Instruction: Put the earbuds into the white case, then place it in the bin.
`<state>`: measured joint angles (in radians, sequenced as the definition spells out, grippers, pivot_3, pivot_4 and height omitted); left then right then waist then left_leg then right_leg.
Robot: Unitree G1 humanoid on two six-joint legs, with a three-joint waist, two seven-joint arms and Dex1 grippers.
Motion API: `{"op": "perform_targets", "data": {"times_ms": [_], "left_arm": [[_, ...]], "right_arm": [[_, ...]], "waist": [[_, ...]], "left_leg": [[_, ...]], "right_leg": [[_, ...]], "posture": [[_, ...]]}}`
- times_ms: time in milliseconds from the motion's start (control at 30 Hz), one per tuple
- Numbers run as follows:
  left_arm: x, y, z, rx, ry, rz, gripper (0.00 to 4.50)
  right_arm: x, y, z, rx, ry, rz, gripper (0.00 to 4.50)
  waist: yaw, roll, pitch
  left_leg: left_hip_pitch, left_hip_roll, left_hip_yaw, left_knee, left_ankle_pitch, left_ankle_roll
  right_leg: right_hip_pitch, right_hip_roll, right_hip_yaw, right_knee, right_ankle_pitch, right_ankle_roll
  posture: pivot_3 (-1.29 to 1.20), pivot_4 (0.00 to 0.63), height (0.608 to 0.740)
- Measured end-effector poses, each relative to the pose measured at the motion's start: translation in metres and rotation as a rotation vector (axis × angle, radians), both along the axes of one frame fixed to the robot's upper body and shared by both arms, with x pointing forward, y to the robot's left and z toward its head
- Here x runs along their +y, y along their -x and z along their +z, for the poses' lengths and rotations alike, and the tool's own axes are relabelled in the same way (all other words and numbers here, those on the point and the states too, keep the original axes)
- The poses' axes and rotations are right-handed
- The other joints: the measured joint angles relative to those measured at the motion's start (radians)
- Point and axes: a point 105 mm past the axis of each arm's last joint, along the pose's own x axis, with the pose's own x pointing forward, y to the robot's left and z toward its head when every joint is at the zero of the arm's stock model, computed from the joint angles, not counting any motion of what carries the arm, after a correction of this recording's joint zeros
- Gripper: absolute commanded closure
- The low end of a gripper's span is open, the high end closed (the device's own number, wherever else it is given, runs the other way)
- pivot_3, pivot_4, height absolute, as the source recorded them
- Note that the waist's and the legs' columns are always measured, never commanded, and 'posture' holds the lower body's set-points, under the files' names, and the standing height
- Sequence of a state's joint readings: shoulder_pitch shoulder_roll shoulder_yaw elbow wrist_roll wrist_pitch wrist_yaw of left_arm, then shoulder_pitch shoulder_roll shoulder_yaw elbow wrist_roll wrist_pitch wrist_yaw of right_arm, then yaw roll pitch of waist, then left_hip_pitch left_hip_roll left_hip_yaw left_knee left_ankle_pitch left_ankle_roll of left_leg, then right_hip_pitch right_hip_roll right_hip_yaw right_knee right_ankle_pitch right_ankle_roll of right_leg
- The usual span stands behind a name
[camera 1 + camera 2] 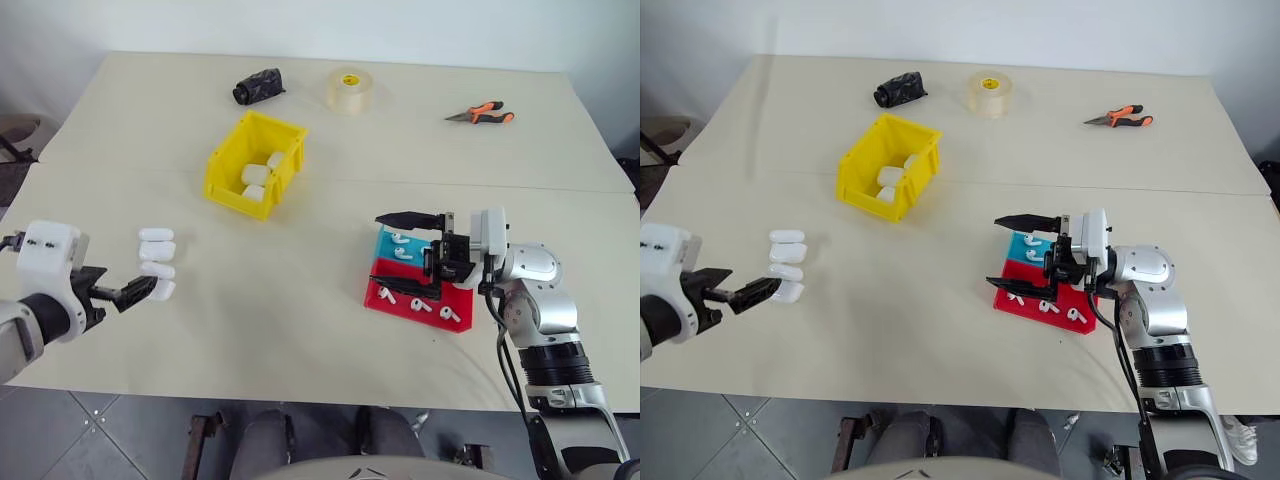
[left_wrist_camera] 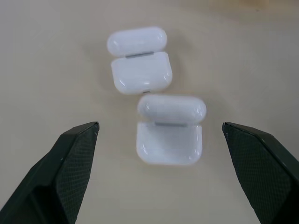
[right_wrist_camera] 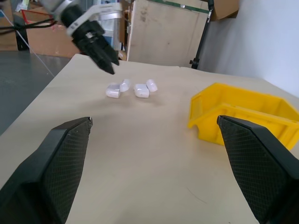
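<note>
At lower left, the wide-open, empty left gripper (image 1: 150, 289) should centre on the nearest open case (image 2: 170, 129) before closing gently.

White earbuds (image 1: 420, 304) lie on red and blue trays; open white cases (image 2: 169, 129) (empty) sit well apart from the yellow bin (image 1: 255, 165).

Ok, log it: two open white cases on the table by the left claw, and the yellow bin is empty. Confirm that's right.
Not quite. The bin is not empty: the left eye view shows white cases lying inside it. The rest stands: two open cases lie on the table before the left claw, as the left wrist view shows.
</note>
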<state>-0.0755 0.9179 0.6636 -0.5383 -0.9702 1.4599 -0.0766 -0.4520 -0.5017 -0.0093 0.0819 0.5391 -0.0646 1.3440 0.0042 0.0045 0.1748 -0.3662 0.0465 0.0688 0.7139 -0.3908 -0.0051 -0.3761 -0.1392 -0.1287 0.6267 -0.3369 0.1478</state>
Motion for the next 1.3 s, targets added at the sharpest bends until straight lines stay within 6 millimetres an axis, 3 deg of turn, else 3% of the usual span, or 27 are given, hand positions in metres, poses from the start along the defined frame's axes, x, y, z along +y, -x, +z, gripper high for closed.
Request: {"op": "perform_targets", "data": {"times_ms": [200, 633, 933, 1033, 1267, 1300], "left_arm": [[0.003, 0.003, -0.019, 0.21, -0.029, -0.008, 0.01], [0.008, -0.006, -0.034, 0.31, -0.052, 0.036, 0.01], [0.008, -0.012, -0.032, 0.313, -0.032, 0.042, 0.01], [0.008, -0.013, -0.033, 0.316, -0.032, 0.043, 0.58], [0.011, -0.013, -0.034, 0.322, -0.048, 0.058, 2.72], [0.012, -0.013, -0.034, 0.321, -0.051, 0.059, 2.72]], "right_arm": [[0.0, 0.001, -0.001, 0.005, 0.001, -0.002, 0.0], [0.003, 0.005, 0.001, -0.012, -0.006, -0.008, 0.0], [0.003, 0.004, 0.003, -0.02, -0.009, -0.019, 0.0], [0.004, 0.006, 0.003, -0.025, -0.011, -0.021, 0.0], [0.004, 0.008, 0.003, -0.025, -0.013, -0.026, 0.0], [0.004, 0.007, 0.003, -0.025, -0.014, -0.027, 0.0]], "waist": [[-0.018, 0.0, 0.0], [-0.013, 0.0, 0.0], [-0.009, 0.0, 0.0], [-0.009, 0.0, 0.0], [-0.007, 0.0, 0.0], [-0.007, 0.0, 0.0]], "left_leg": [[0.0, 0.0, 0.001, -0.003, 0.001, -0.003], [0.0, 0.0, 0.001, -0.003, 0.001, -0.003], [0.0, 0.0, 0.002, -0.003, 0.001, -0.003], [0.001, 0.0, 0.002, -0.003, 0.001, -0.003], [0.001, 0.0, 0.009, -0.003, 0.001, -0.003], [0.001, 0.0, 0.009, -0.003, 0.001, -0.003]], "right_leg": [[-0.002, 0.002, 0.001, 0.0, 0.0, 0.0], [-0.002, 0.002, 0.004, 0.0, 0.0, 0.0], [-0.002, 0.002, 0.004, 0.0, 0.0, 0.0], [-0.002, 0.002, 0.004, 0.001, 0.0, 0.0], [-0.002, 0.002, 0.004, 0.001, 0.0, 0.0], [-0.002, 0.002, 0.004, 0.001, 0.0, 0.0]], "posture": [[0.0, 0.15, 0.74], [0.0, 0.15, 0.74], [0.0, 0.15, 0.74], [0.0, 0.15, 0.74], [0.0, 0.15, 0.74], [0.0, 0.15, 0.74]]}}
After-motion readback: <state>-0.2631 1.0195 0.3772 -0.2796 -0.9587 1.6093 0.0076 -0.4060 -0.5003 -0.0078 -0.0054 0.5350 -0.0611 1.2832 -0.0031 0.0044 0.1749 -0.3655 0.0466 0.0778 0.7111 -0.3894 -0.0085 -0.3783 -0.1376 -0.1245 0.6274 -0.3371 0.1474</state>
